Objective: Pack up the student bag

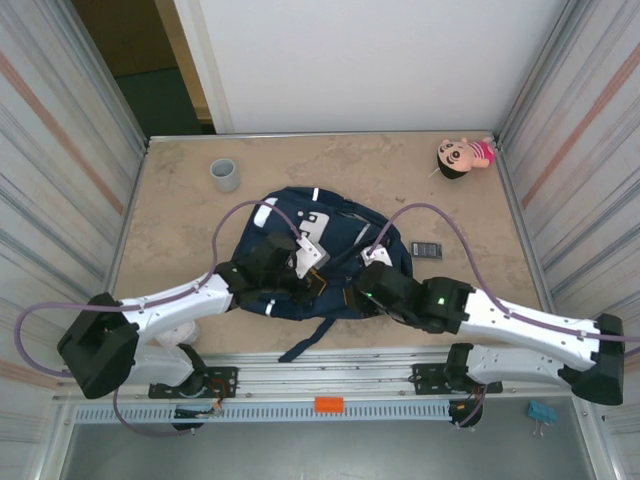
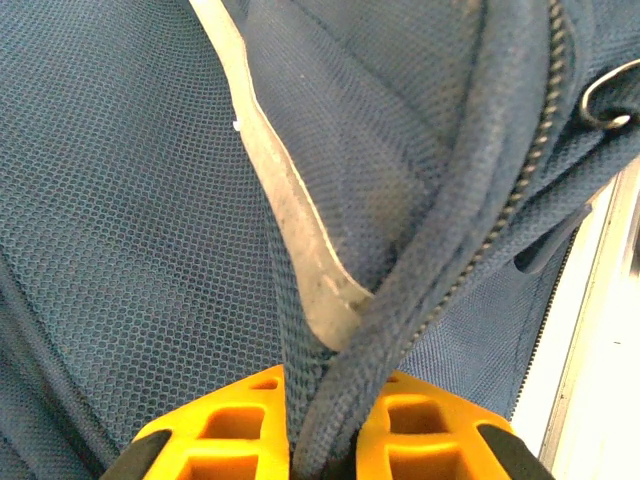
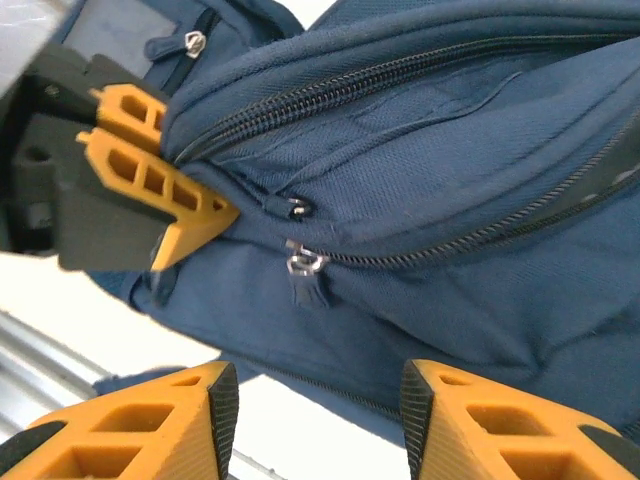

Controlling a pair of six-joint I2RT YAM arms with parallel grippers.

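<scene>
Left wrist: left gripper (image 2: pixel 325 425) is clamped tight on a corded zipper seam of the student bag (image 2: pixel 130 230), with an orange finger (image 2: pixel 215 430) pressed on each side of the fold. A pale strip (image 2: pixel 290 220) runs up from the pinch point.

Right wrist: right gripper (image 3: pixel 315 415) is spread with nothing between the jaws, just off the bag's lower edge. A zipper pull (image 3: pixel 303 266) sits just above the gap. The left gripper is pinching the zippered edge at the left of this view.

Top external: the bag lies flat mid-table (image 1: pixel 180 230), with both grippers at its near edge. Grey cup (image 1: pixel 224 174) is at far left and doll (image 1: pixel 462 156) in the far-right corner. A small dark flat item (image 1: pixel 428 249) lies right of the bag, apart from it.
</scene>
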